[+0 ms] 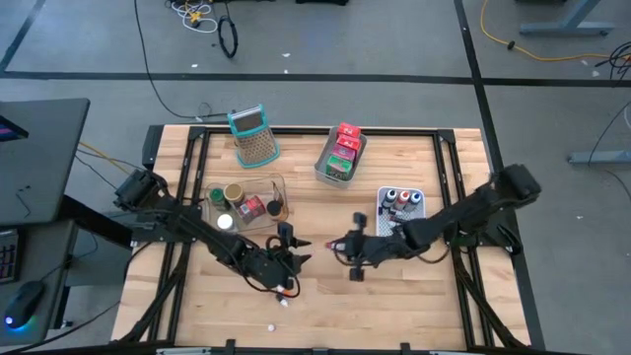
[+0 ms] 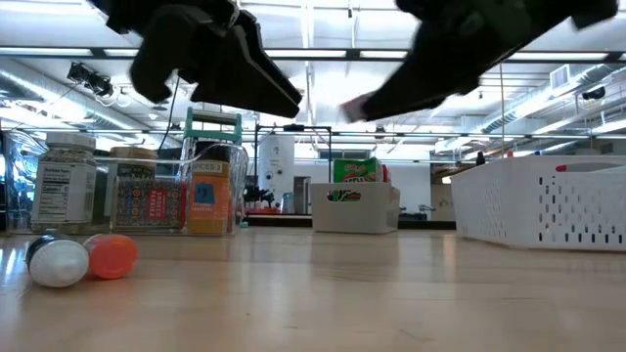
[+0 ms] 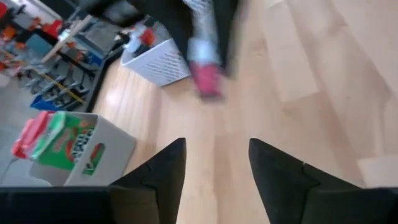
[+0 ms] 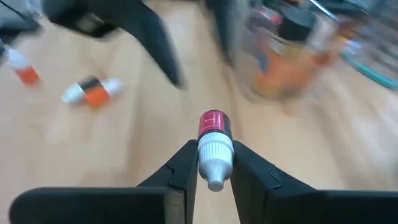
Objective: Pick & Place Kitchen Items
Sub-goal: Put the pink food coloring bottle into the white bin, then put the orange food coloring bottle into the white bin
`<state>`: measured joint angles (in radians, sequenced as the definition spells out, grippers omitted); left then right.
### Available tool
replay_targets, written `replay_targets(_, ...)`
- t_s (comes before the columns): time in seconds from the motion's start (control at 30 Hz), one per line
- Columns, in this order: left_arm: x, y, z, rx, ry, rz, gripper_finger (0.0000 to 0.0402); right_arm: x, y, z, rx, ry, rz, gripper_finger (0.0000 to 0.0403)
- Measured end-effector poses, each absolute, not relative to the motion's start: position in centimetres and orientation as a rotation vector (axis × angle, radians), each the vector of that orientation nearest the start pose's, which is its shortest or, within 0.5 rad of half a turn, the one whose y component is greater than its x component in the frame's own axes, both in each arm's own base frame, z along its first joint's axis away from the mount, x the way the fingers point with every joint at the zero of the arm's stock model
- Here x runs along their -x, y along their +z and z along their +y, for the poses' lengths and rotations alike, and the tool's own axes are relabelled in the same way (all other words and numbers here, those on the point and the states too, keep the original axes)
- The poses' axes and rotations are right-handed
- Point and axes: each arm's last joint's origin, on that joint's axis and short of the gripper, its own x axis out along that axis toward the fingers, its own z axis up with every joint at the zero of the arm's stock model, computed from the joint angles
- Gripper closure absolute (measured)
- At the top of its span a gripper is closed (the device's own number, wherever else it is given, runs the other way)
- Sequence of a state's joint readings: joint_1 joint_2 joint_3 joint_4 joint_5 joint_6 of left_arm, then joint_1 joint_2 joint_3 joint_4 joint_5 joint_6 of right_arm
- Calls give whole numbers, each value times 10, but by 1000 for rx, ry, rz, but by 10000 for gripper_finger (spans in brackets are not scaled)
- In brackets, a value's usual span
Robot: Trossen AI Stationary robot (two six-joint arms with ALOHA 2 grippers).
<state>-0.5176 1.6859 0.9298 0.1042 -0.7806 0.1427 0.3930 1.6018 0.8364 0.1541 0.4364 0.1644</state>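
My right gripper (image 1: 337,244) is above the middle of the table, shut on a small bottle (image 4: 214,140) with a red body and a white cap. My left gripper (image 1: 299,258) hovers just to its left, open (image 3: 214,168) with nothing between the fingers. More kitchen items: a small orange-and-white bottle and a small black-and-white one lie on their sides on the table, both also in the low view (image 2: 83,259). Jars stand in a clear box (image 1: 246,202), packets in a grey bin (image 1: 340,155), bottles in a white basket (image 1: 399,209). My right gripper pinches the small bottle at its white cap end (image 4: 215,160) between the two fingers. The red body (image 4: 213,123) sticks out past the fingertips, along the fingers. The fingers come from the table's right, slanting down, and the bottle is lifted clear of the table.
A teal-handled metal grater (image 1: 254,135) lies at the far edge, left of the grey bin. The two grippers are close together over the table's middle. Bare wood lies along the near edge (image 1: 394,316).
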Motion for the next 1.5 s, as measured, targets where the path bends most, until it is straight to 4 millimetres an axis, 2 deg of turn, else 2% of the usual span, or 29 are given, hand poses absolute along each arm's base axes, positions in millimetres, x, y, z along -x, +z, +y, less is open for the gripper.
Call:
replay_targets(0.23, -301, 182, -154, -490, 146, 596, 218, -247, 219, 87, -18, -317, 767, 321)
replay_targets(0.4, -299, 179, -154, -424, 115, 627, 219, -204, 221, 68, -153, -609, 937, 321)
replay_targets(0.53, -299, 179, -156, -401, 84, 628, 219, -187, 218, 61, -262, -800, 999, 321)
replay_targets(0.67, -300, 180, -156, -404, 64, 625, 219, -187, 211, 61, -323, -838, 977, 321)
replay_targets(0.8, -300, 180, -156, -401, 64, 625, 219, -190, 199, 63, -397, -791, 956, 310)
replay_targets(1.17, -300, 180, -156, -474, 41, 626, 221, -182, 188, 58, -300, -816, 1004, 226)
replay_targets(1.5, -300, 180, -156, -536, 21, 628, 221, -183, 188, 56, -287, -810, 1009, 209)
